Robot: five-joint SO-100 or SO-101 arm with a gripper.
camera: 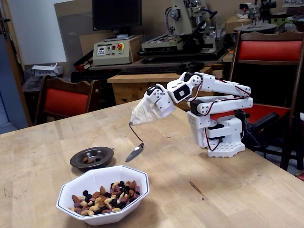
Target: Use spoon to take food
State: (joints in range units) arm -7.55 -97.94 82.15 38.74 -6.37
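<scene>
Gripper (142, 113) (tape-swathed, jaws hidden) — grasp unclear — spoon (135, 152) hangs below.

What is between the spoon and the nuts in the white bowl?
The bowl's far rim and wall. In the fixed view the spoon hangs in the air just above the white bowl's far rim, and the nuts lie lower, toward the near side.
</scene>
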